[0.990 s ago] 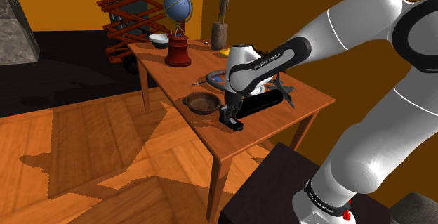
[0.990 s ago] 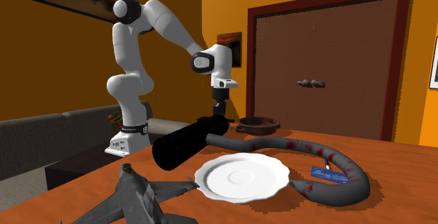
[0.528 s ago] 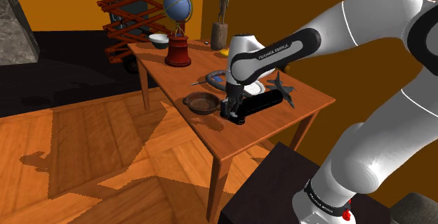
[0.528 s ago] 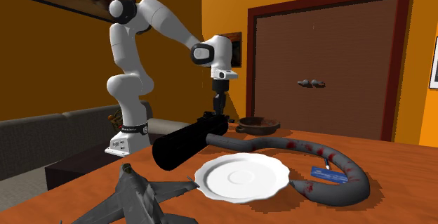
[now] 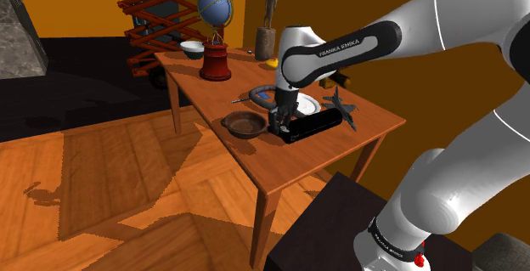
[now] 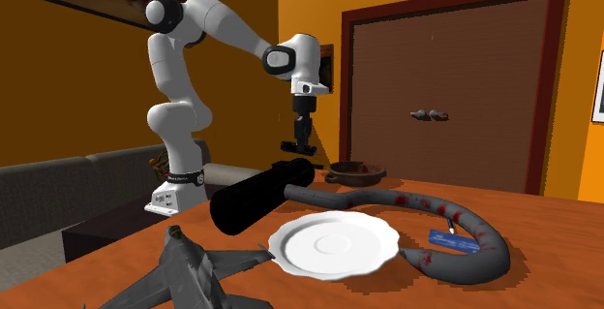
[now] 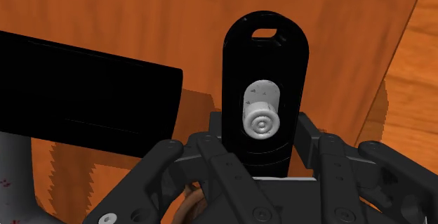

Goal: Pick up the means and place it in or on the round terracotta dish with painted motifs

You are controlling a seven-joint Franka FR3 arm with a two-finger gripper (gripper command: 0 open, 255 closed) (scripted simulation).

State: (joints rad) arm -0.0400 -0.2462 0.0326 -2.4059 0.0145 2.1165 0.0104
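The black oblong object [image 7: 265,82] with a grey knob sits clasped between the fingers of the pincer [image 6: 296,147], which is narrowed onto its sides and holds it above the desk [image 5: 297,155]. A large black cylinder [image 6: 252,196] lies just beside and below the pincer. The brown round dish [image 5: 244,124] rests near the pincer, on its other side.

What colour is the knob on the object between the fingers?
Light grey knob on the black object; wrist view shows it best.
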